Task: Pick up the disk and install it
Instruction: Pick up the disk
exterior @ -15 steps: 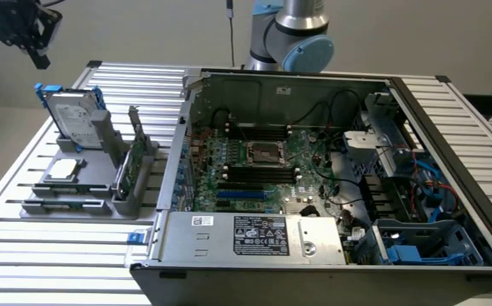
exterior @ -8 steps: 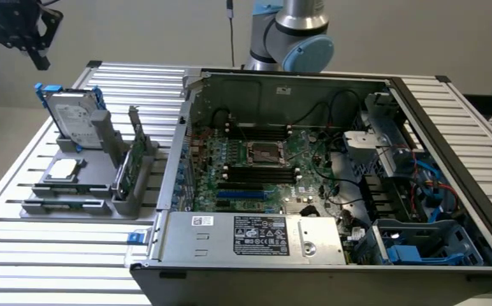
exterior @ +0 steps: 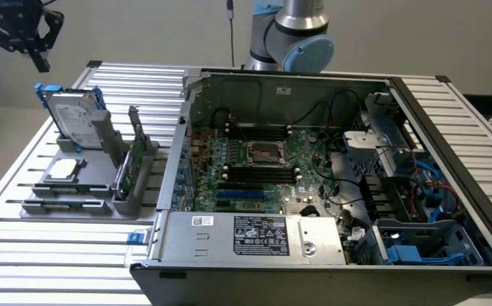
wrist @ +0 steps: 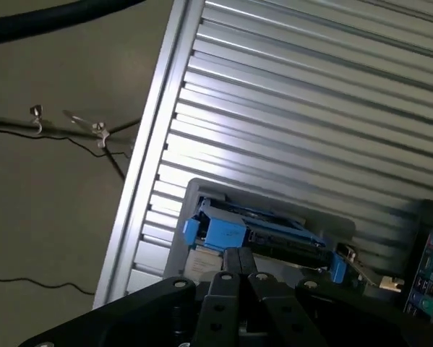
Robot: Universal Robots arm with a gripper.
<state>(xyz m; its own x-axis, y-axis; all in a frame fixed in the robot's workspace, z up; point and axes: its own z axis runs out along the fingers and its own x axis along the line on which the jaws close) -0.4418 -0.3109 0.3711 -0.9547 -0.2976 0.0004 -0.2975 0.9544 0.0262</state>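
Note:
The disk [exterior: 69, 118] stands upright on its edge in a grey holder [exterior: 101, 137] at the exterior view's left, a silver drive with a white label framed by a blue carrier. My black gripper [exterior: 36, 58] hangs in the air well above it, a little further toward the exterior view's left, touching nothing. From the wrist view the disk [wrist: 263, 235] appears edge-on with its blue carrier corners, just beyond my gripper [wrist: 241, 262]. The fingers [wrist: 229, 285] lie together, shut on nothing.
The open computer case [exterior: 171, 159] with its motherboard takes up the middle and right of the slatted metal table [exterior: 34, 255]; a blue drive bay [exterior: 416, 245] sits at its near right corner. A square processor chip [exterior: 63, 169] and a green card [exterior: 127, 167] share the holder. The arm's base [exterior: 293, 38] stands behind the case.

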